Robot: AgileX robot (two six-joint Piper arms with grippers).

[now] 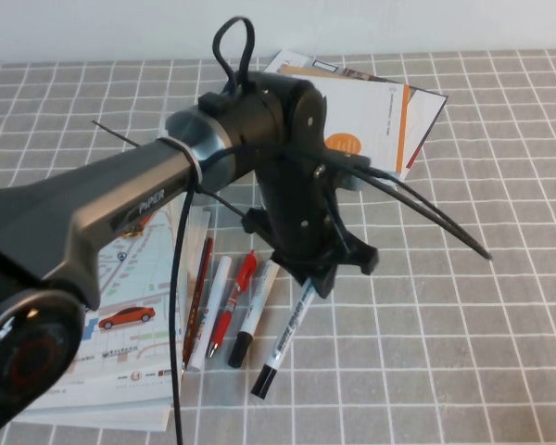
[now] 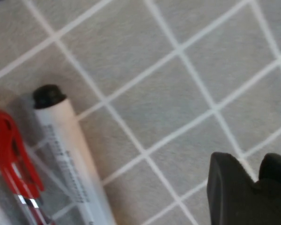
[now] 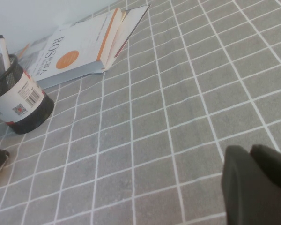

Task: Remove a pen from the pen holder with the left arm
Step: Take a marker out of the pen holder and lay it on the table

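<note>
My left gripper point(image 1: 317, 276) hangs low over the table, shut on the upper end of a white marker with a black cap point(image 1: 285, 338), which slants down to the cloth. In the left wrist view the left gripper point(image 2: 255, 174) has its jaws close together, and the held marker is hidden. Beside it lie another white marker point(image 1: 252, 315) point(image 2: 68, 154) and a red pen point(image 1: 232, 301) point(image 2: 11, 150). The black mesh pen holder point(image 3: 18, 101) stands upright with pens point(image 3: 1, 49) in it. My right gripper point(image 3: 253, 161) is shut and empty, off to the side above bare cloth.
More pens lie in the row: a white one point(image 1: 210, 311) and a thin dark red one point(image 1: 199, 297). A map leaflet point(image 1: 120, 320) lies at the near left. A closed book point(image 1: 380, 111) point(image 3: 79, 49) lies at the back. Grey checked cloth point(image 1: 463, 306) covers the table.
</note>
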